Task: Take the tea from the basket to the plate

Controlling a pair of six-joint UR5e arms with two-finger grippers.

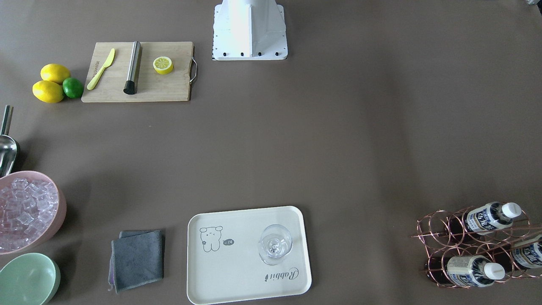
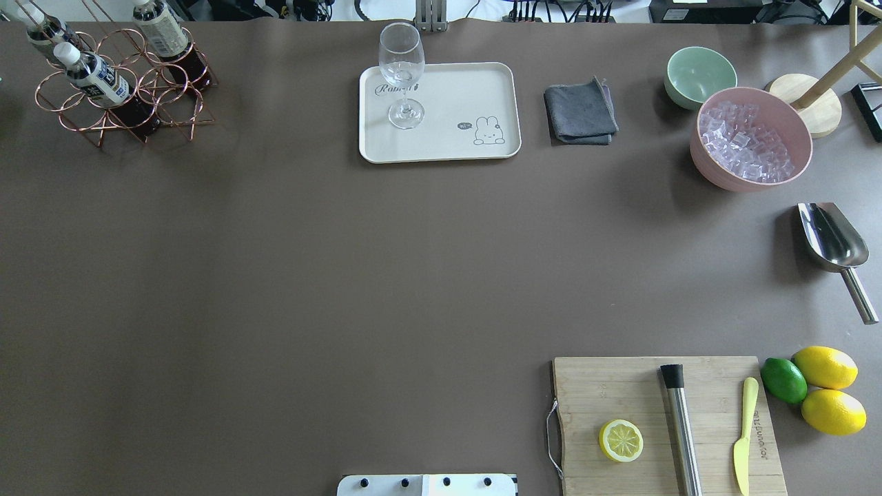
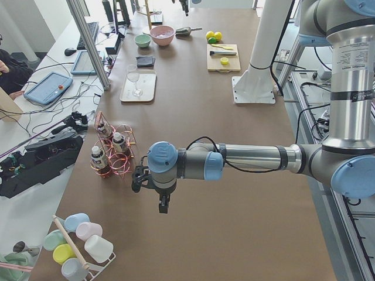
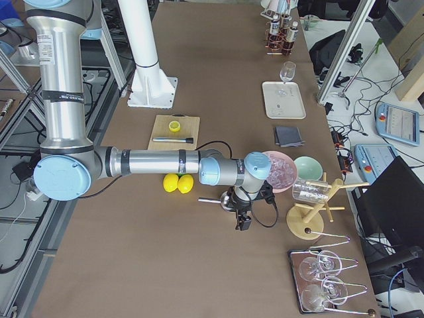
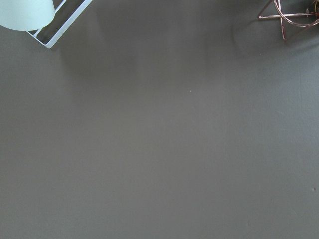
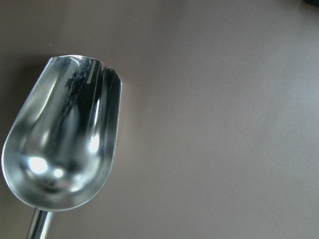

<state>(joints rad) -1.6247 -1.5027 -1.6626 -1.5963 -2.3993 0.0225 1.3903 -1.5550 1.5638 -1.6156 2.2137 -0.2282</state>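
Three alike tea bottles [image 1: 487, 217] with white caps lie in a copper wire basket [image 1: 432, 237] at the table's far left corner, also in the overhead view [image 2: 93, 72]. The cream plate [image 1: 237, 271] with the rabbit drawing holds only an upright wine glass [image 1: 275, 244]. My left gripper [image 3: 162, 206] hangs over bare table beside the basket [image 3: 114, 155], apart from it. My right gripper [image 4: 242, 224] hangs above a metal scoop [image 6: 65, 144]. Both show only in the side views, so I cannot tell whether they are open or shut.
A folded grey cloth [image 2: 580, 111], a mint-green bowl [image 2: 699, 74] and a pink bowl of ice [image 2: 751, 138] sit right of the plate. A cutting board [image 2: 661, 420] with half lemon, metal rod and knife, plus lemons and a lime [image 2: 783, 379], lies near right.
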